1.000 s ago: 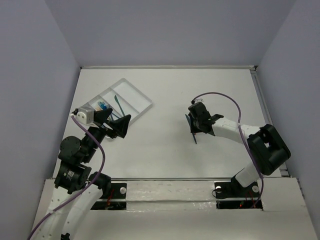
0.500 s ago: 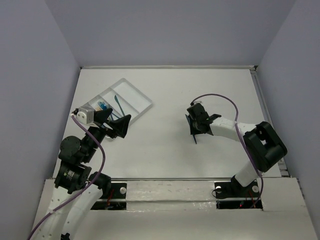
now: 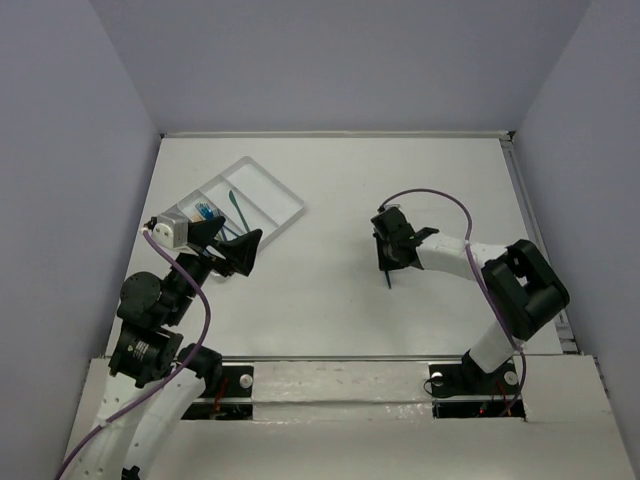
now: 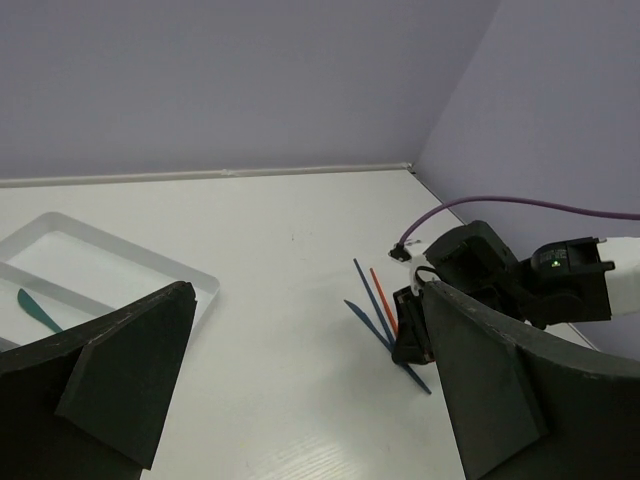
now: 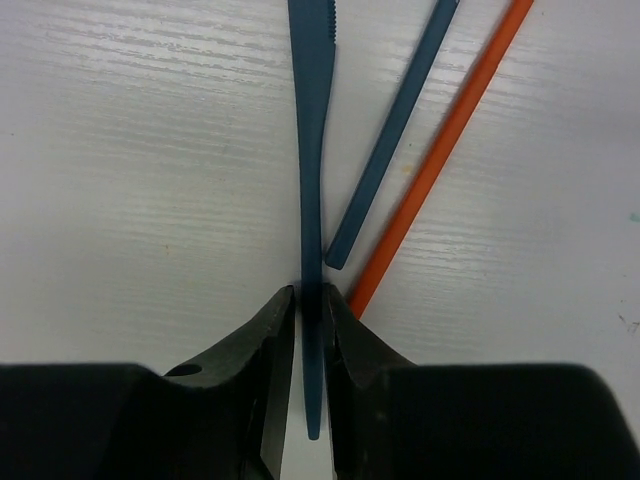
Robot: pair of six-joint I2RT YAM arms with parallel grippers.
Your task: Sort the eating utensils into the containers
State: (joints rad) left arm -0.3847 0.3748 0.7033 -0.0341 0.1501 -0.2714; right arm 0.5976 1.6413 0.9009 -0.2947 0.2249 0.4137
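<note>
My right gripper (image 5: 312,295) is down at the table, its jaws closed on the handle of a dark blue knife (image 5: 312,150) that lies flat. Beside it lie a second blue utensil (image 5: 392,130) and an orange one (image 5: 445,150). In the top view the right gripper (image 3: 388,255) is right of centre. The white divided tray (image 3: 290,205) is at the far left and holds a teal utensil (image 3: 238,208) and some blue and orange ones (image 3: 205,211). My left gripper (image 3: 228,245) is open and empty, raised near the tray's near side.
The left wrist view shows the tray's corner (image 4: 130,255), the right gripper (image 4: 415,335) and the three utensils (image 4: 375,300) on the white table. Lavender-grey walls close in the table at the back and on both sides.
My right gripper has edged a little to the left over the utensils. The left arm has not moved.
</note>
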